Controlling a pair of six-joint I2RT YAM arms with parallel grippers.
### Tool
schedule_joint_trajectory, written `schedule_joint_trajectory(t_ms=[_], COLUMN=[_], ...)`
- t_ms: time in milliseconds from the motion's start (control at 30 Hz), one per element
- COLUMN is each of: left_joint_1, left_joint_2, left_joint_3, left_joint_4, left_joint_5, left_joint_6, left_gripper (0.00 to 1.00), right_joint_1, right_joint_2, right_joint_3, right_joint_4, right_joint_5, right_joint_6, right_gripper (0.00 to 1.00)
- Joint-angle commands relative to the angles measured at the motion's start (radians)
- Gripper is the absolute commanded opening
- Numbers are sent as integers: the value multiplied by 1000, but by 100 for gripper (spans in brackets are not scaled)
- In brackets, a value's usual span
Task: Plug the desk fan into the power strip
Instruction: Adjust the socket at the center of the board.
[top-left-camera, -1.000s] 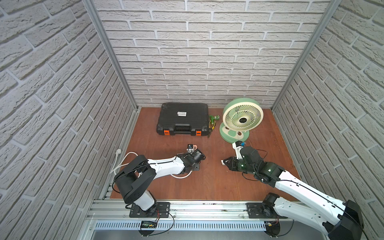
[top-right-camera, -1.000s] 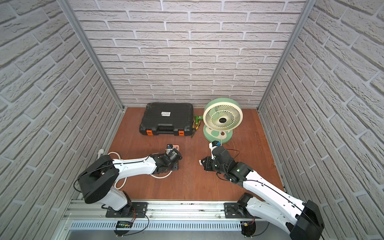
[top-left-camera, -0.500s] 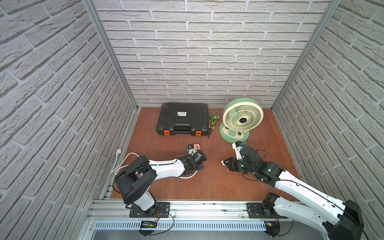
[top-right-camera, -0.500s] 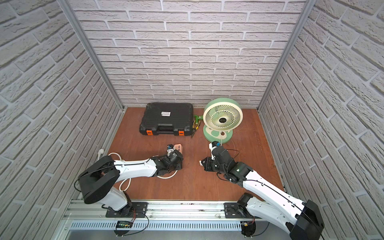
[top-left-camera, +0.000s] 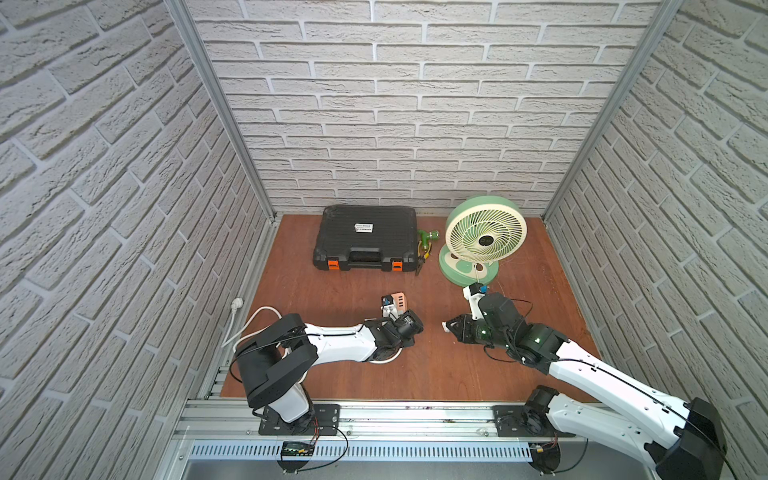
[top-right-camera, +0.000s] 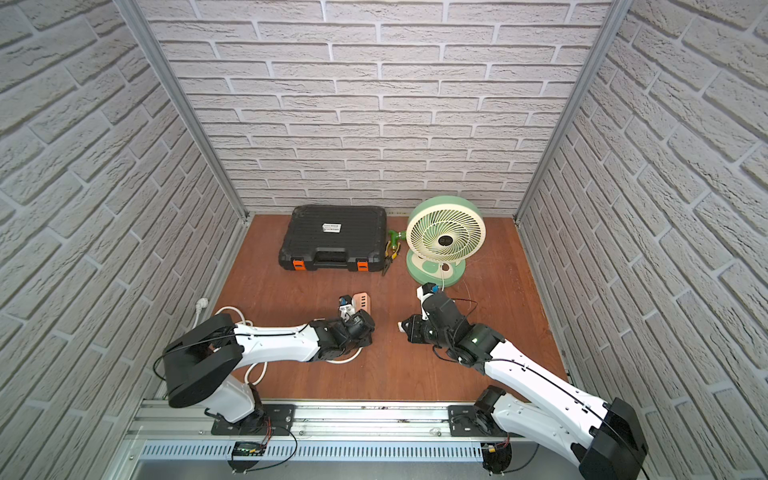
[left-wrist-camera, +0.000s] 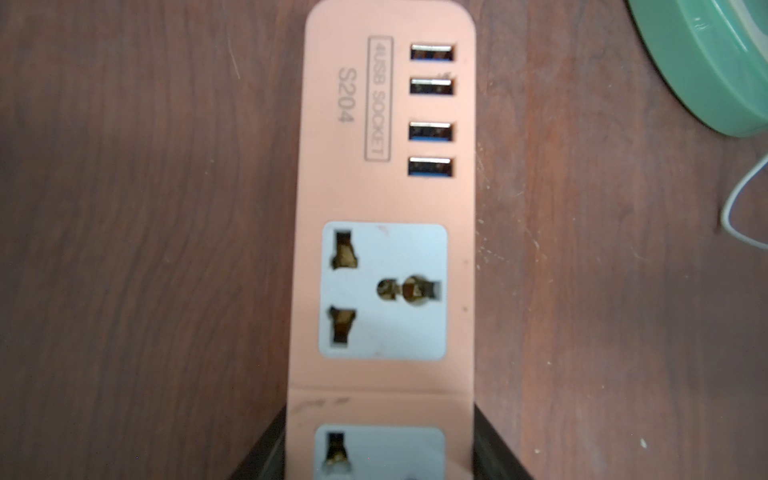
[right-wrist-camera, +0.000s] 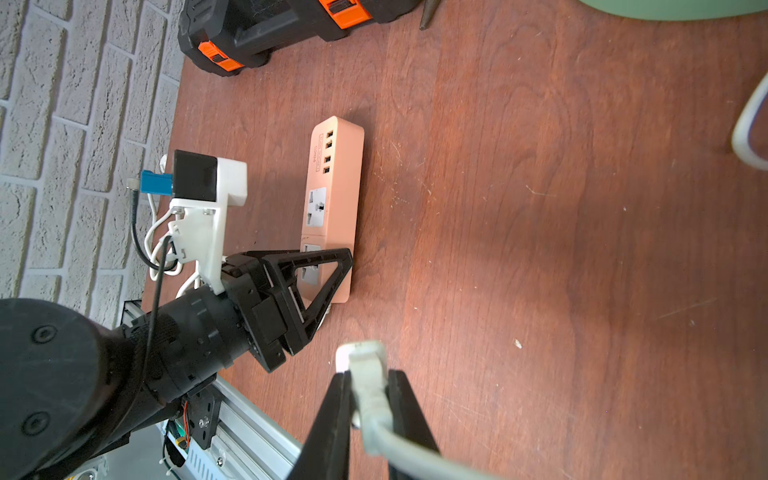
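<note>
- left gripper (right-wrist-camera: 336, 259): jaws clamped across one end of the power strip (right-wrist-camera: 345, 166), which lies flat mid-table (top-left-camera: 415, 374).
- right gripper (right-wrist-camera: 368, 378): pinched narrow on the white plug (right-wrist-camera: 361, 357), apart from the strip.
- desk fan (top-left-camera: 484, 239): upright, rear right, beside the toolcase (top-left-camera: 365, 237).

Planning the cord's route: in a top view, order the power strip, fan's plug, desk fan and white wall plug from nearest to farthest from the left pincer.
1. power strip: gripped by the left pincer.
2. fan's plug: to its right, in the right pincer.
3. desk fan: back right.
4. white wall plug: far left.
</note>
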Motion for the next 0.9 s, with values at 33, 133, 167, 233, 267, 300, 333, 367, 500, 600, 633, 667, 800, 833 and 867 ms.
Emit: schedule_joint_trajectory(t_ms=[33,133,167,233,267,300,333,367,500,600,633,667,800,833,867], left_joint_1=[-9,-7,-7,-9,-12,-16,-20,-24,-36,-50,-54,-57,-68,-71,-73], left_joint_2=[41,38,35,27,22,19,16,13,2,-9,-13,-16,-46,-58,-72], left_joint_3=[5,2,2,8,11,13,16,20,38,70,82,91,100,96,92], left_joint_4=[-3,3,5,7,9,12,12,7,-21,-93,-122,-142,-203,-210,-219], left_joint_5=[-86,-92,-94,-98,-102,-107,-114,-123,-139,-176,-187,-195,-213,-216,-220], left_joint_6=[-131,-110,-99,-69,-53,-32,-16,-5,37,69,79,87,107,114,123], left_gripper=[0,4,9,20,27,35,42,47,67,77,79,80,81,81,81], right_joint_1=[10,11,10,13,13,13,15,15,20,20,20,22,23,23,25], right_joint_2=[-4,-1,2,9,14,19,24,28,28,25,24,24,18,16,13], right_joint_3=[-3,-3,-3,-3,0,3,7,10,12,15,18,21,32,34,34], right_joint_4=[28,27,26,28,28,28,26,24,24,20,17,13,2,0,-1], right_joint_5=[9,12,13,14,13,11,11,11,15,17,18,18,19,21,21], right_joint_6=[-10,-10,-10,-8,-8,-8,-9,-9,-5,-5,-6,-8,-8,-8,-8], right_gripper=[3,3,3,3,3,3,3,3,3,3,3,3,3,3,3])
